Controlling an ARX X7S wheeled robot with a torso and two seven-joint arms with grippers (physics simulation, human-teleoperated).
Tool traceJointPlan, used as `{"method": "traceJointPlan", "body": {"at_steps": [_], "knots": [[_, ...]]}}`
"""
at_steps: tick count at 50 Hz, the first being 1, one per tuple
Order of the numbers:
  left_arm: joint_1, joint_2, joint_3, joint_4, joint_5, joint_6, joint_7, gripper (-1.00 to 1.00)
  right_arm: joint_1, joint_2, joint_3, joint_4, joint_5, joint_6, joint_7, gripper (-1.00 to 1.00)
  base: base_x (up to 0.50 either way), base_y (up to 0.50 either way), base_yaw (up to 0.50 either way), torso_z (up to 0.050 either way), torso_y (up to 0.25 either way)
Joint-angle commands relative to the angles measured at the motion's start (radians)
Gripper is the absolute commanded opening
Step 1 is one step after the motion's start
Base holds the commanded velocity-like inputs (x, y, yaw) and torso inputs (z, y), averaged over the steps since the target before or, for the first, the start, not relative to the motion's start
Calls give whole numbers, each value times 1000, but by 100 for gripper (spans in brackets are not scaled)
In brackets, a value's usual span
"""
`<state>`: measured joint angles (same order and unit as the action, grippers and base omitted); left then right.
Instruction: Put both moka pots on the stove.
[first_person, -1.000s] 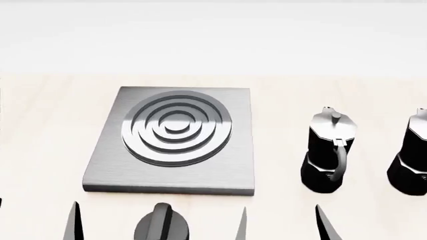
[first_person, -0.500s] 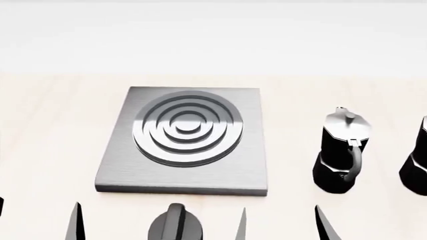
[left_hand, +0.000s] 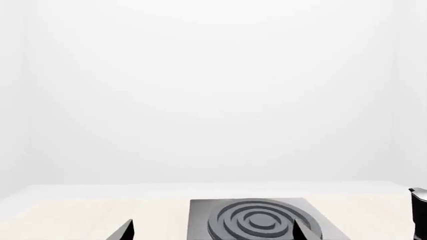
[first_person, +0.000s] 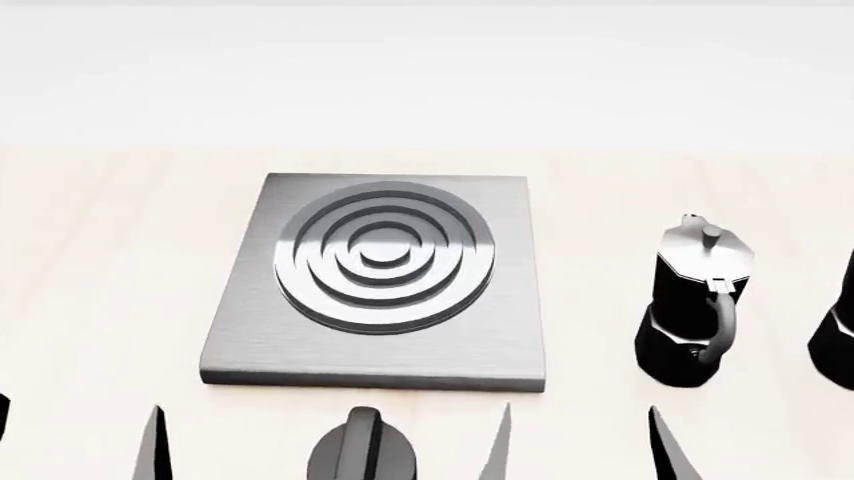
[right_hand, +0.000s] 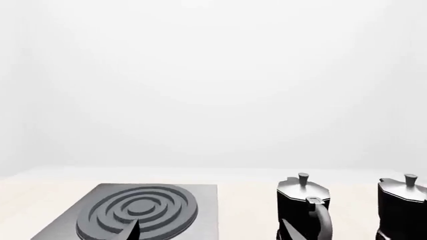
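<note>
Standing at zero progress: stove (first_person: 380, 275) bare, both pots on the table at its 3 o'clock, near pot (first_person: 697, 305) beside it, far pot (first_person: 837, 340) cut by frame edge. Left gripper (first_person: 150, 445) and right gripper (first_person: 581, 445) spread, grasping nothing. Both placements remain.

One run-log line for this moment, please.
stage: pre-grasp | moka pots: both upright on table, right of stove | stove: bare | left hand: open, empty | right hand: open, empty
</note>
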<state>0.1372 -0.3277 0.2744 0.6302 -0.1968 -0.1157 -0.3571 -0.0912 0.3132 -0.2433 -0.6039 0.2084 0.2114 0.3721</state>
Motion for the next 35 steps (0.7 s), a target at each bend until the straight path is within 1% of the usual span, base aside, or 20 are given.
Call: {"method": "traceJointPlan", "body": {"at_steps": [1, 2, 5, 6, 7, 8, 10, 11, 13, 15, 16, 17, 18, 21, 22, 26, 27, 30, 31, 35], "knots": [[0, -5, 1, -3, -4, 5, -5, 100, 67, -10, 23, -38, 21, 91, 40, 100, 0, 0, 0, 0, 0], [0, -4, 0, -5, -7, 7, -4, 100, 92, -21, 51, -43, 78, 109, 35, 100, 0, 0, 0, 0, 0], [-1, -6, 0, -6, -10, 7, -4, 100, 164, -20, 63, -42, 93, 153, 40, 100, 0, 0, 0, 0, 0], [-1, -5, -1, -7, -10, 8, -5, 100, 168, -36, 69, -17, 72, 62, 32, 100, 0, 0, 0, 0, 0], [-1, -5, -2, -8, -8, 9, -8, 100, 187, -32, 63, -9, 49, 59, 36, 100, 0, 0, 0, 0, 0], [-2, -7, -2, -5, -10, 6, -8, 100, 220, -28, 75, -22, 91, 128, 38, 100, 0, 0, 0, 0, 0], [-1, -7, -3, -2, -12, 6, -9, 100, 241, -22, 78, -20, 81, 132, 41, 100, 0, 0, 0, 0, 0], [-1, -8, -3, -1, -12, 5, -9, 100, 259, -20, 90, -29, 114, 195, 51, 100, 0, 0, 0, 0, 0], [-4, -9, -3, -3, -14, 3, -10, 100, 284, -5, 82, -2, 51, 113, 39, 100, 0, 0, 0, 0, 0], [-3, -9, -3, -5, -14, 6, -10, 100, 312, 0, 104, 10, 85, 144, 34, 100, 0, 0, 0, 0, 0], [-4, -9, -4, -4, -15, 5, -11, 100, 341, 24, 107, -8, 123, 261, 37, 100, 0, 0, 0, 0, 0], [-5, -9, -3, -3, -15, 3, -12, 100, 353, 36, 101, 11, 56, 191, 46, 100, 0, 0, 0, 0, 0], [-5, -10, -2, -3, -15, 3, -12, 100, 361, 36, 114, 13, 91, 216, 36, 100, 0, 0, 0, 0, 0], [-7, -10, -2, -6, -14, 6, -13, 100, 424, 66, 145, 3, 166, 371, 33, 100, 0, 0, 0, 0, 0], [-7, -10, -2, -4, -14, 4, -14, 100, 430, 74, 140, 7, 152, 364, 33, 100, 0, 0, 0, 0, 0], [-7, -11, -1, -6, -15, 5, -16, 100, 491, 99, 177, 17, 209, 478, 34, 100, 0, 0, 0, 0, 0], [-7, -11, -2, -5, -16, 5, -16, 100, 505, 129, 153, 18, 172, 477, 31, 100, 0, 0, 0, 0, 0], [-7, -14, -4, -3, -19, 5, -17, 100, 518, 132, 183, 15, 221, 520, 20, 100, 0, 0, 0, 0, 0], [-8, -14, -5, -5, -20, 6, -18, 100, 532, 135, 198, 20, 256, 572, 16, 100, 0, 0, 0, 0, 0], [-6, -16, -6, -3, -14, 6, -23, 100, 557, 157, 213, 52, 282, 631, 9, 100, 0, 0, 0, 0, 0]]}}
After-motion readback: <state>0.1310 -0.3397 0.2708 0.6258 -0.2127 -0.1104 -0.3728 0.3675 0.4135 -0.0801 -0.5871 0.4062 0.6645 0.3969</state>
